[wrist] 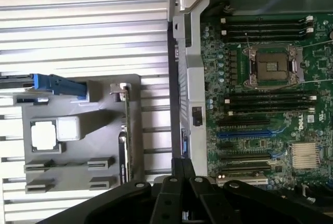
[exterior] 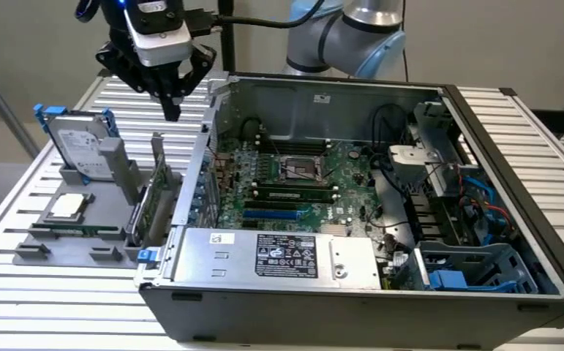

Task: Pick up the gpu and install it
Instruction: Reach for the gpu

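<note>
Exterior view: the hand (exterior: 171, 108) hangs point-down with its two fingers drawn together to a single tip and nothing between them. It is in the air above the gap between the holder and the case wall, over the bracket end of the gpu and clear of it. Wrist view agrees: the hand (wrist: 182, 171) is closed and empty, looking down on the card's top edge.

The gpu (exterior: 153, 201) (wrist: 127, 130) is not picked up. It stands on edge in the grey holder (exterior: 67, 252), in the position nearest the case, with its silver bracket (exterior: 156, 146) upright at the end nearer the hand. No contact between hand and card.

Handling, as judged: the card should be light, stiff and thin. The board faces are likely smooth and could slip under a weak pinch. Soldered parts and the contact edge, seated low in the holder, are the fragile areas. The soundest hold appears to be across the thin faces at the free top edge, toward the bracket end, where the card is stiffest.

Surroundings: a hard drive (exterior: 77, 142) with blue rails stands in the same holder, on the exterior view's left of the gpu. The open case (exterior: 262, 314) lies just beside the holder on the exterior view's right. On its motherboard (exterior: 292, 175) a blue slot (exterior: 273, 216) is vacant. Everything rests on a slatted bench (exterior: 28, 307).
</note>
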`<move>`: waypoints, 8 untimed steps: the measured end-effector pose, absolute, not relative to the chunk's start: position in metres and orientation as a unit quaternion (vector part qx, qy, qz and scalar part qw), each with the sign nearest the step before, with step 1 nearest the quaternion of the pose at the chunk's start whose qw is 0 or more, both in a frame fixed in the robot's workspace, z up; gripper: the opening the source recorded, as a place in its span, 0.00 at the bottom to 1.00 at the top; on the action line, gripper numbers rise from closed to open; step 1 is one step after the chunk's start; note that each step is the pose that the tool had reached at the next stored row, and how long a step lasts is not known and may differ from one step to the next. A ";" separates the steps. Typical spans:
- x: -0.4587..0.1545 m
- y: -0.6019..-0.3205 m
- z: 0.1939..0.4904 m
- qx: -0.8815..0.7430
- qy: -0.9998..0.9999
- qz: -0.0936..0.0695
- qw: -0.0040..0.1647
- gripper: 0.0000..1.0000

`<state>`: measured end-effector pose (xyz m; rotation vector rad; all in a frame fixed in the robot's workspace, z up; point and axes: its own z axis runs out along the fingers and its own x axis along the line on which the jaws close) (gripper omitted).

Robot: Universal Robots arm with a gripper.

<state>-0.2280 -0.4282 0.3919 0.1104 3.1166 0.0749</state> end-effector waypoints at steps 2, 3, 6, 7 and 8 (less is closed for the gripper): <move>-0.237 -0.430 0.391 0.035 0.999 0.024 0.011 0.00; -0.242 -0.430 0.391 0.035 0.999 0.024 0.011 0.00; -0.256 -0.433 0.390 0.035 0.999 0.024 0.011 0.00; -0.260 -0.433 0.389 0.035 0.999 0.024 0.011 0.00; -0.265 -0.434 0.388 0.035 0.999 0.024 0.011 0.00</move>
